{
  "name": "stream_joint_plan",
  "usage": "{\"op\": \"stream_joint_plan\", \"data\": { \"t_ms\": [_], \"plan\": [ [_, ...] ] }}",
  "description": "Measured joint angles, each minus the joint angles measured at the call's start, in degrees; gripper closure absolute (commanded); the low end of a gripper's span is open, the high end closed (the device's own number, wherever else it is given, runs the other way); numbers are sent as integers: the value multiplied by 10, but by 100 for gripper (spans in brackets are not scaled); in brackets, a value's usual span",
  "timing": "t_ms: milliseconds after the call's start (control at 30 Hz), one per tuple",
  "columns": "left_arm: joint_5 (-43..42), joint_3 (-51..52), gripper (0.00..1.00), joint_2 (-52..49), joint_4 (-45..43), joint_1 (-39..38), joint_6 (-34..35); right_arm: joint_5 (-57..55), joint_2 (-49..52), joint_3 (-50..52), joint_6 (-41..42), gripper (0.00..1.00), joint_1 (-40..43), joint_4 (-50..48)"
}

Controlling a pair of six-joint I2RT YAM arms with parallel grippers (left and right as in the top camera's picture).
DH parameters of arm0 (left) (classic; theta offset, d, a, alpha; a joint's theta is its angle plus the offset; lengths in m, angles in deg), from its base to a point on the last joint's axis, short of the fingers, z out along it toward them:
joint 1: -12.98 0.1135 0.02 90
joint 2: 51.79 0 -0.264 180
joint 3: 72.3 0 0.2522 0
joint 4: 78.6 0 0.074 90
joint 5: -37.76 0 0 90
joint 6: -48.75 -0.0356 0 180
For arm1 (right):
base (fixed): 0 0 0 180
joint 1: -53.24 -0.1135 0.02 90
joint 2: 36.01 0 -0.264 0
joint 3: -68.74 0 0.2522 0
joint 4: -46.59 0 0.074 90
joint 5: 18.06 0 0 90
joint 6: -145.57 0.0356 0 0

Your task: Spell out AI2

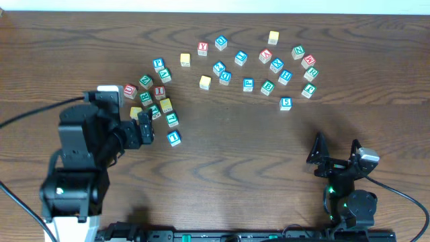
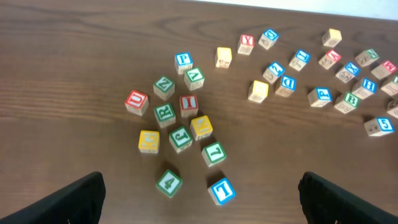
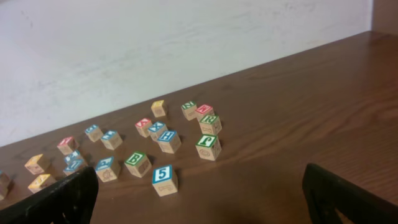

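Note:
The red-bordered I cube (image 1: 159, 91) (image 2: 189, 103) sits in the left cluster, just beyond my left gripper (image 1: 145, 125) (image 2: 200, 190). That gripper is open and hovers high over the near edge of the cluster. A green 4 cube (image 2: 168, 183) and a blue 1 cube (image 2: 221, 190) lie well below its fingers, untouched. A red-bordered cube that looks like the A (image 1: 265, 56) (image 3: 143, 124) lies in the right group. Several blue-bordered cubes lie in the middle; I cannot read which one is the 2. My right gripper (image 1: 336, 149) (image 3: 199, 180) is open and empty, short of the blue 5 cube (image 3: 164, 179).
Loose alphabet cubes spread in an arc across the far half of the brown table (image 1: 242, 148). Yellow cubes (image 1: 205, 82) and green cubes (image 1: 267, 87) are mixed in. A pale wall (image 3: 155, 50) runs behind the table's far edge.

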Motion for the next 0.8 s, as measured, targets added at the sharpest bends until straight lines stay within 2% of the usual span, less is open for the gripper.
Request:
{"op": "stream_joint_plan", "data": {
  "t_ms": [533, 800],
  "plan": [
    [-81, -258, 2, -158, 218, 0, 0, 0, 0, 0, 0, 1, 0, 0],
    [-88, -289, 2, -191, 240, 0, 0, 0, 0, 0, 0, 1, 0, 0]
  ]
}}
